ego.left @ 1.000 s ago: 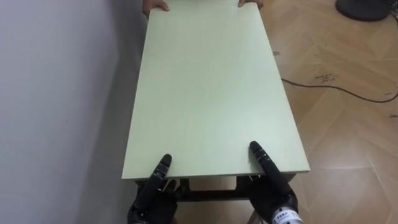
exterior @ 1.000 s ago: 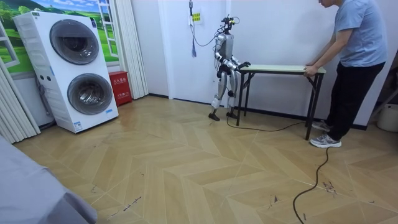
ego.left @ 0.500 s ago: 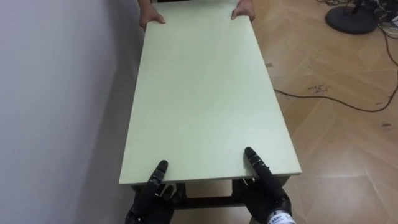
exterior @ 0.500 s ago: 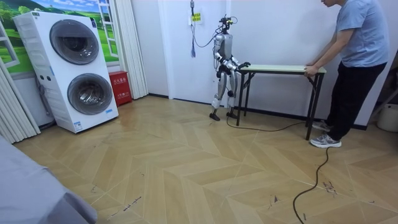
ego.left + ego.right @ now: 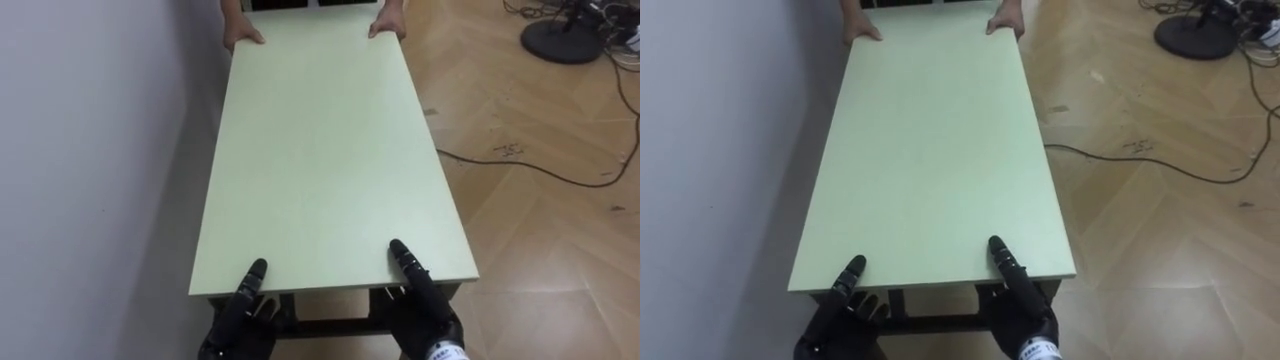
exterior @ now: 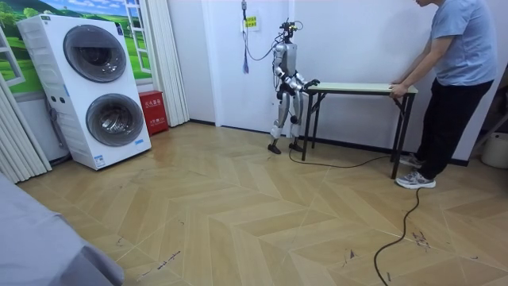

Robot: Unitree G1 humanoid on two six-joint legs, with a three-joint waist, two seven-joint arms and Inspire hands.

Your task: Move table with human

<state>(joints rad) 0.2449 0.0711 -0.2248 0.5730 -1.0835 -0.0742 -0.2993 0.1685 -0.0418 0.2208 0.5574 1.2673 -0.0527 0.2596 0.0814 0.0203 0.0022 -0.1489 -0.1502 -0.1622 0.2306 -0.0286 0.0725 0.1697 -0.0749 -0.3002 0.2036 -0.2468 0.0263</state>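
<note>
A long pale green table [image 5: 320, 150] stands lengthwise before me, close along the white wall on its left. My left hand [image 5: 238, 325] and right hand [image 5: 428, 318] hold its near short edge, each with the thumb lying on the top and the fingers curled beneath. At the far short edge a person's two hands [image 5: 242, 33] rest on the corners. In the room view I stand upright at one end of the table [image 6: 357, 87], and the person [image 6: 456, 71] leans over the other end, holding it.
The white wall [image 5: 90, 150] runs right beside the table's left side. A dark cable [image 5: 540, 170] crosses the wood floor on the right, near a round black stand base [image 5: 565, 40]. Stacked washing machines [image 6: 99, 87] stand at the room view's left.
The eye view has shifted a little, bringing the far end and the person's hands further into the picture. My hands keep the same hold. The room view looks unchanged.
</note>
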